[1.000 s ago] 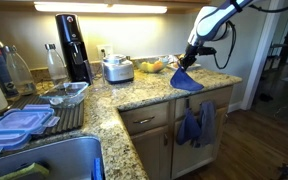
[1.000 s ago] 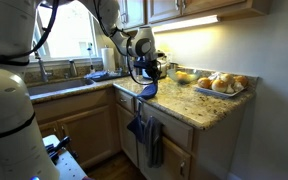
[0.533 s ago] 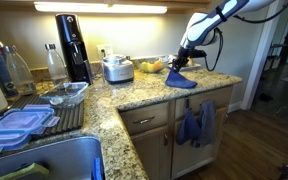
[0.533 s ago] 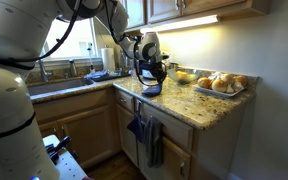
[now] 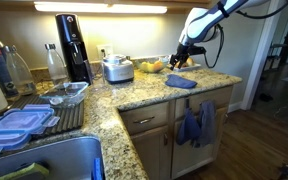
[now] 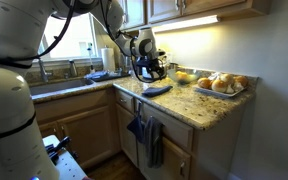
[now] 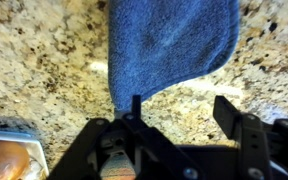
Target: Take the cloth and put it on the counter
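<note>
The blue cloth (image 5: 181, 81) lies flat on the speckled granite counter (image 5: 144, 92) near its front edge; it also shows as a blue patch in an exterior view (image 6: 156, 89). My gripper (image 5: 178, 62) hovers just above and behind the cloth, open with nothing between its fingers. In the wrist view the cloth (image 7: 174, 42) spreads over the counter (image 7: 44, 70) ahead of the open gripper (image 7: 181, 108), one corner reaching the left finger (image 7: 136, 106).
A blue towel and a grey towel hang on the cabinet front below the counter. A bowl of fruit (image 5: 152, 66) and a rice cooker (image 5: 117, 68) stand behind the cloth. A tray of bread rolls (image 6: 218, 84) sits further along. Sink and drying rack (image 5: 54, 120) lie away from the arm.
The gripper carried the hanging cloth down onto the counter, then opened and rose slightly. The cloth now lies flat, released.
</note>
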{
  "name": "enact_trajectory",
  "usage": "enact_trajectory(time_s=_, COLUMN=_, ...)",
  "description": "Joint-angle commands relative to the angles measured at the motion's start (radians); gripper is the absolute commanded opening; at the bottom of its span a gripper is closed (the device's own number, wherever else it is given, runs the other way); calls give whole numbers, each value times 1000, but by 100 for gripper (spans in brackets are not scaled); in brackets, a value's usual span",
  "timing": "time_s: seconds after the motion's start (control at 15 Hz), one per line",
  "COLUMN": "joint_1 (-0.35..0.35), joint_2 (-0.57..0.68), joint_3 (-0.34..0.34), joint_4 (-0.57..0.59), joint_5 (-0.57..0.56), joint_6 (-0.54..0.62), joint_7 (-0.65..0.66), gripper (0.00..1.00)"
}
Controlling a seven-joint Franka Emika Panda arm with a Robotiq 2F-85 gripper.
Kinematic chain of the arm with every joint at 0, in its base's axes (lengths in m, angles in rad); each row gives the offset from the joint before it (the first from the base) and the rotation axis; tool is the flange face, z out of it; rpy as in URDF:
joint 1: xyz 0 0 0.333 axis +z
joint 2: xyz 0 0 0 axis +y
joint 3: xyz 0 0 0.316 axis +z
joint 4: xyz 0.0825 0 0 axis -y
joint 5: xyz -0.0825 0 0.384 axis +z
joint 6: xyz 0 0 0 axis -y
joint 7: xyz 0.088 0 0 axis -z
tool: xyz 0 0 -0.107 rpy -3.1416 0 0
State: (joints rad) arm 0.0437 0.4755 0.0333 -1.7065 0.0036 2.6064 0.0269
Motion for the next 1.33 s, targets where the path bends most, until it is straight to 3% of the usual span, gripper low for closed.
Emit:
enact_trajectory(time_s=0.0, joint_1=17, joint_2=-135, joint_3=2, joint_4=-138, joint_5=4, joint_6=-68, joint_7=25, gripper=100)
enact_trajectory(time_s=0.2, joint_1=18, joint_2=-192, joint_3=11, joint_4=-196, joint_5=10, joint_6=-116, joint_7=27, gripper=100)
enact_trajectory(time_s=0.27, joint_1=13, joint_2=-106, joint_3=12, joint_4=-104, joint_5=5, joint_6=-84, joint_7=2, gripper=100)
enact_trajectory(time_s=1.27, joint_1=13, joint_2=-147, joint_3=14, joint_4=-152, joint_5=5, joint_6=-96, joint_7=5, gripper=100)
